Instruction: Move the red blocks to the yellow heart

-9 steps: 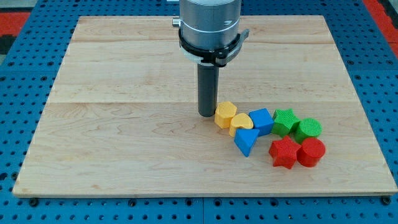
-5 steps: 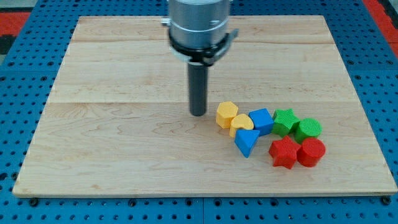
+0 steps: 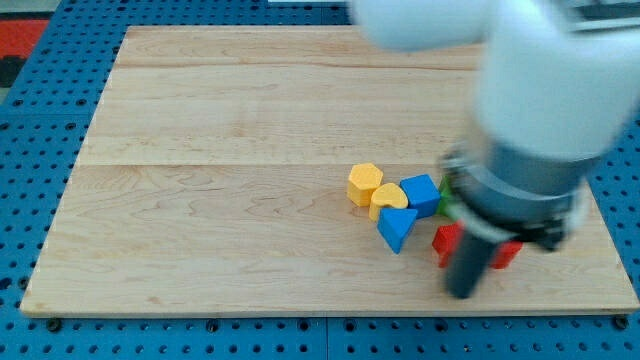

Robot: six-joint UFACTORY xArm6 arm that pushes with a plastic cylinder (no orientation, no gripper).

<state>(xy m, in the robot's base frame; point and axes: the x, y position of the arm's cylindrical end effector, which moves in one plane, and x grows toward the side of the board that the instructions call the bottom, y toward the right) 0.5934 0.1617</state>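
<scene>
My tip (image 3: 461,293) is low at the view's right, just below the red blocks, and the arm is blurred. Only slivers of the red star (image 3: 443,240) and the red block to its right (image 3: 509,254) show past the rod. The yellow heart (image 3: 388,198) lies left of them, between a yellow block (image 3: 364,183), a blue cube (image 3: 421,193) and a blue triangle (image 3: 396,227). The green blocks are almost wholly hidden behind the arm.
The blocks sit on a wooden board (image 3: 220,200) over a blue pegboard table (image 3: 30,220). The arm's wide grey body (image 3: 530,150) covers the board's right side.
The arm has swung from left of the yellow blocks across to the lower right, and my tip now stands below the red blocks. The blocks appear unmoved.
</scene>
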